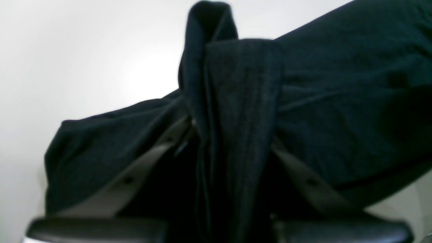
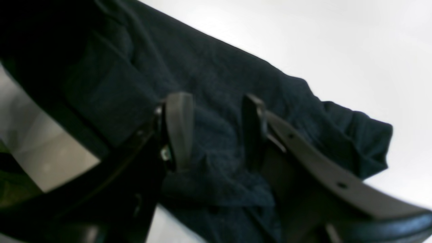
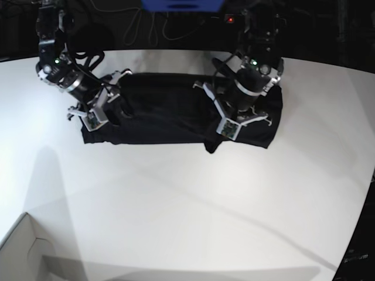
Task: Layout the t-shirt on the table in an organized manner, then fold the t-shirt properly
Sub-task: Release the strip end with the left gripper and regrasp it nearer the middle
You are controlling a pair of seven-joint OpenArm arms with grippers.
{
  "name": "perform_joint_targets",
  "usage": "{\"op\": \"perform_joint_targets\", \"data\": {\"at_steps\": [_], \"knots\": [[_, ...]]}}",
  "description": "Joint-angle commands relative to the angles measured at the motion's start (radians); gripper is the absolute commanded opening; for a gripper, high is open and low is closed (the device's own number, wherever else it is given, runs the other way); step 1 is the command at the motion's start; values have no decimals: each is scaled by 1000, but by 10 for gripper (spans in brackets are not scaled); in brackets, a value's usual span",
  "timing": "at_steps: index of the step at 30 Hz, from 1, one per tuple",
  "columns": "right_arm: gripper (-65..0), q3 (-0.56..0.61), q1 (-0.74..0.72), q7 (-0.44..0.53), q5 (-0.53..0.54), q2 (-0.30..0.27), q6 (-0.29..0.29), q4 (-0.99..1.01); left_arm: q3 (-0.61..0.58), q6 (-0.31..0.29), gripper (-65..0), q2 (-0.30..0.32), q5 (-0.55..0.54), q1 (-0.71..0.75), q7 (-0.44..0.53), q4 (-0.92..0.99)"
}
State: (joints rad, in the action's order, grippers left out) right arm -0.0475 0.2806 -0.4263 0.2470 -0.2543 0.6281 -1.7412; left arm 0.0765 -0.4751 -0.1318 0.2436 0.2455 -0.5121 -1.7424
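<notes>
The black t-shirt lies spread in a wide band on the far part of the white table. My left gripper is over the shirt's right part. In the left wrist view the left gripper is shut on a raised fold of the t-shirt, and the cloth hides its fingertips. My right gripper is at the shirt's left end. In the right wrist view the right gripper is open, its jaws apart, with the t-shirt showing between the fingers.
A pale cardboard box corner sits at the near left. The table's curved edge runs down the right side. Dark cables and a blue object lie beyond the table's far edge.
</notes>
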Motion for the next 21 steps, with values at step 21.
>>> {"op": "perform_joint_targets", "data": {"at_steps": [21], "knots": [[-406,-5,-5,25,16,-7,0,-21,-117,186,-524,-25,63,-28,30,-11]]}}
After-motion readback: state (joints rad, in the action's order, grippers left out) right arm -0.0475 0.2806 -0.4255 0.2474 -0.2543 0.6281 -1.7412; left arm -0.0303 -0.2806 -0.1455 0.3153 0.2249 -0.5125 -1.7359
